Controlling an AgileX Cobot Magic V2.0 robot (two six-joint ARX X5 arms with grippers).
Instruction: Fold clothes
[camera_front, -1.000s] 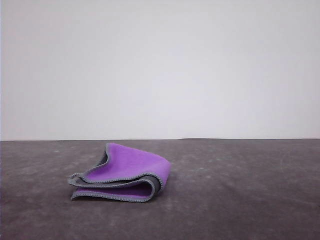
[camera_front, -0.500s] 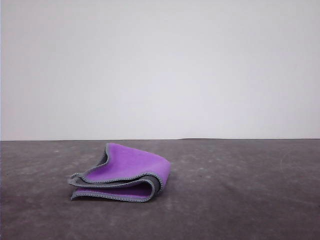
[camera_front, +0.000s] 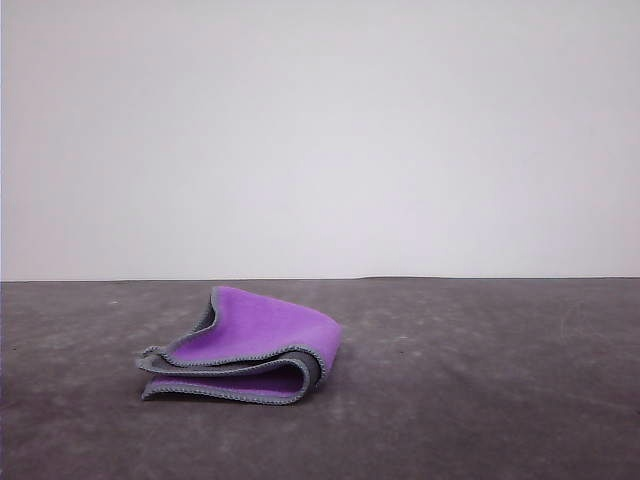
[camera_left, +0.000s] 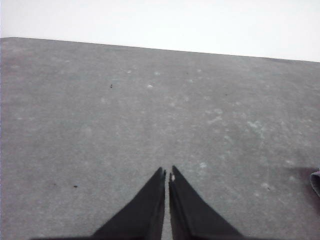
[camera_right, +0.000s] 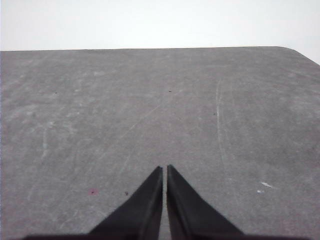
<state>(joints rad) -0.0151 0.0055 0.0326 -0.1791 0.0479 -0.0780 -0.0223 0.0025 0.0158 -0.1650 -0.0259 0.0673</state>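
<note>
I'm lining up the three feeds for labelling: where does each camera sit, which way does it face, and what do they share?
Front view: low, facing forward over the grey table at the folded purple cloth.
Left wrist view: on the left arm, looking down its shut left gripper across the table.
Right wrist view: on the right arm, over its shut right gripper.
Shared: the same table surface.

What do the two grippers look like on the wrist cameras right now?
Both look alike: the left gripper and the right gripper each have two plain matte black fingers, wide at the base and tapering to sharp points. No markings, cables or pads are visible.
</note>
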